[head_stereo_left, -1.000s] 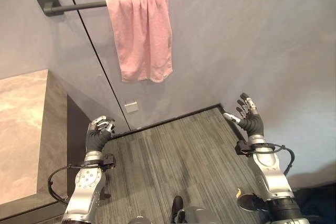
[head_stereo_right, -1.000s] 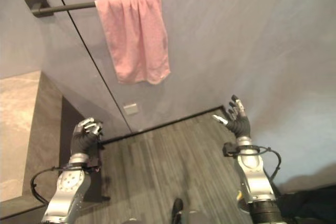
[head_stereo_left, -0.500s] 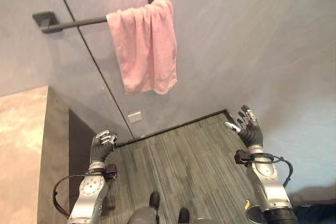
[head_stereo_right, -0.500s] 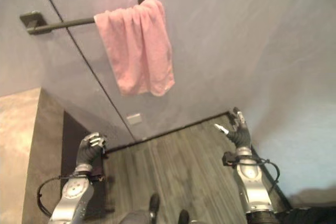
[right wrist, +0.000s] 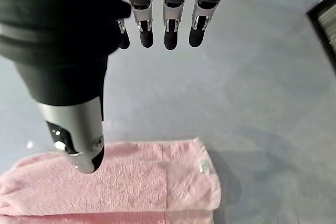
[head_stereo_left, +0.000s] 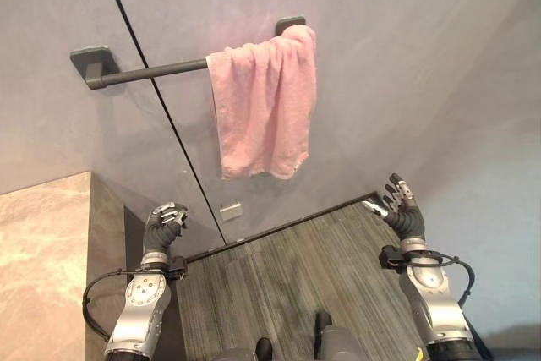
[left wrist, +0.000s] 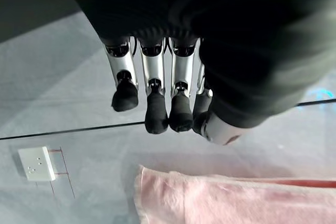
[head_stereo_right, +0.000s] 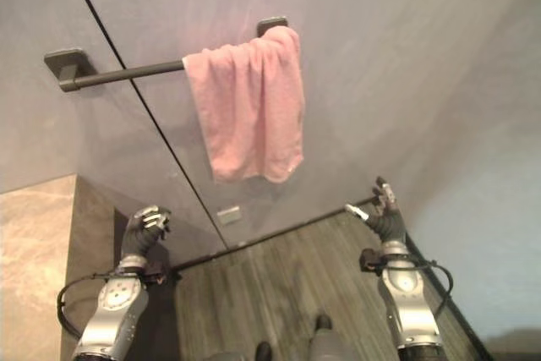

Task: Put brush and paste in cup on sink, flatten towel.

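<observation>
The towel [head_stereo_left: 264, 103] hangs bunched at the right end of the rail [head_stereo_left: 152, 71] on the grey wall, gathered into folds at the top and falling in an uneven, narrowed drape; most of the rail to its left is bare. Both hands are raised well below it and touch nothing. The left hand [head_stereo_left: 163, 224], near the stone counter [head_stereo_left: 42, 268], has its fingers curled in loosely and is empty. The right hand [head_stereo_left: 400, 204] is spread with straight fingers, also empty.

The towel looks like soft, light terry: limp, likely to slide along the rail with some drag and to sag when released. A sensible hold is 1 pinch on each lower corner or side hem, then drawing the left edge leftward along the rail.
</observation>
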{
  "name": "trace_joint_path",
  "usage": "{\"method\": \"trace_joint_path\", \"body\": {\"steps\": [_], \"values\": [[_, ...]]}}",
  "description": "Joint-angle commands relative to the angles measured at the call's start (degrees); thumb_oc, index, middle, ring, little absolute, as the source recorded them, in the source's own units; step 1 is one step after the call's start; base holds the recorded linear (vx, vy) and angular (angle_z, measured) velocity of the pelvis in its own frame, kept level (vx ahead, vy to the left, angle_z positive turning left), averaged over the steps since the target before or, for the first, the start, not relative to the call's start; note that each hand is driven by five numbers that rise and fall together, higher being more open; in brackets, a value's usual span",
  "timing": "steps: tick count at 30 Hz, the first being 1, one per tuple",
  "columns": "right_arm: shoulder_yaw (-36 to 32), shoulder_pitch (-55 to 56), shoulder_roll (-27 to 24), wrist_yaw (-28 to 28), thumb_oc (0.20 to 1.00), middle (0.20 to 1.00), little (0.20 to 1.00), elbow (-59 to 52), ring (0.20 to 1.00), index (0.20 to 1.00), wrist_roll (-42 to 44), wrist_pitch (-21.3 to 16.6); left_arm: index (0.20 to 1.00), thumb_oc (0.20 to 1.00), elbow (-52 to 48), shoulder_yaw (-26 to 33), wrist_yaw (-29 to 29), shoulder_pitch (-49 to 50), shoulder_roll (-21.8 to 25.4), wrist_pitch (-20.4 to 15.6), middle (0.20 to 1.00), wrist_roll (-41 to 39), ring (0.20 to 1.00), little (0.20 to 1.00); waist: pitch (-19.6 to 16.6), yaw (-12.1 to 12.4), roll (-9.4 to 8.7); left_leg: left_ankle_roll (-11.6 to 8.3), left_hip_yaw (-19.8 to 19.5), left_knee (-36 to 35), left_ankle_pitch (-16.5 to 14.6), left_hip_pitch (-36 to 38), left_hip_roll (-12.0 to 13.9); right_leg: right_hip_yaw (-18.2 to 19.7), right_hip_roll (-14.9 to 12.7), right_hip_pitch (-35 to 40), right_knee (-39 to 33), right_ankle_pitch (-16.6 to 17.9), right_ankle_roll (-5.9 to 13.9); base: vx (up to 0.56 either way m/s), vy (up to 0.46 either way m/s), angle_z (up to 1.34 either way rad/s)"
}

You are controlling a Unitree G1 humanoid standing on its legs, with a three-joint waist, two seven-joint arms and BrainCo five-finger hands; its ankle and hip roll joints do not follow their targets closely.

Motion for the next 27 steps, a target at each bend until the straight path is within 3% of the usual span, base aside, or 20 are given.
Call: {"method": "trace_joint_path", "body": {"steps": [1,6,7,8,10,13,19,27], "values": [[-1.7,-2.0,-0.6,2.9,1.0,1.0,1.0,-1.2,1.0,1.0,3.0,-3.1,0.2,0.2,-4.3,1.7,-0.2,-0.4,2.8,-3.5,0.2,0.4,0.2,0.2,-2.0,1.1,-2.06,-5.83,-1.0,2.2,-4.0,-3.8,5.6,-2.4,0.4,7.4,-3.3,-3.4,2.64,0.13,-0.223,0.14],[-1.9,-1.6,-1.6,3.9,1.0,1.0,1.0,-1.5,1.0,1.0,4.8,-3.7,0.2,0.2,-4.6,2.7,-0.2,0.6,2.2,-3.8,0.2,-0.4,0.2,0.2,-2.5,1.5,-2.16,-7.84,-2.4,0.5,-3.0,-2.7,7.7,-4.6,1.9,10.4,-6.2,-4.3,1.47,0.08,-0.158,0.07],[-8.1,2.3,-0.6,3.5,1.0,1.0,1.0,-1.8,1.0,1.0,7.3,-3.2,1.0,1.0,-10.1,5.8,-3.8,4.1,4.0,-3.8,1.0,2.4,1.0,1.0,2.3,-3.1,-0.94,-6.38,5.5,9.6,-5.8,-7.6,7.1,0.0,0.5,2.0,6.0,-6.2,1.93,-0.03,-0.013,0.06],[-7.4,1.8,-0.5,4.0,1.0,1.0,1.0,-1.6,1.0,1.0,7.2,-3.2,1.0,1.0,-9.8,6.4,-3.3,4.0,3.9,-3.7,1.0,2.5,1.0,1.0,2.6,-2.4,-0.69,-6.21,6.6,9.5,-5.4,-7.8,7.5,-2.9,-0.4,2.0,7.7,-6.8,1.66,-0.04,0.021,-0.04],[-7.1,1.8,-0.3,4.3,1.0,1.0,1.0,-1.5,1.0,1.0,7.2,-3.2,1.0,1.0,-9.7,6.9,-3.1,4.1,3.8,-3.8,1.0,2.6,1.0,1.0,2.6,-2.2,-0.62,-6.19,6.8,9.1,-5.1,-8.1,7.6,-4.4,-0.8,2.7,8.6,-7.4,1.36,-0.07,0.058,-0.1],[-7.0,1.3,-0.5,4.0,1.0,1.0,1.0,-0.7,1.0,1.0,7.2,-3.3,1.0,1.0,-9.1,7.2,-2.1,3.1,3.5,-4.1,1.0,2.6,1.0,1.0,1.0,-1.3,-1.99,-6.55,7.2,6.5,-4.2,-7.9,7.1,-7.3,-1.7,7.4,2.0,-6.7,1.17,-0.04,-0.019,0.15],[-6.1,0.5,-1.2,4.1,1.0,1.0,1.0,-0.4,1.0,1.0,7.7,-3.1,1.0,1.0,-9.4,8.1,-0.7,3.4,3.1,-4.4,1.0,2.0,1.0,1.0,-0.2,-0.6,-2.79,-6.69,8.1,6.1,-4.4,-8.1,7.7,-7.4,-1.3,8.4,-3.5,-4.3,1.69,0.02,-0.067,-0.14],[-5.5,0.7,-1.6,4.6,1.0,1.0,1.0,-1.3,1.0,1.0,8.4,-2.5,1.0,1.0,-8.2,9.2,-0.1,4.7,3.1,-4.0,1.0,3.4,1.0,1.0,-0.7,0.0,-3.11,-7.38,7.9,4.8,-4.3,-6.4,8.3,-8.0,-0.5,11.0,-6.4,-4.6,1.52,0.04,-0.07,-0.03]]}}
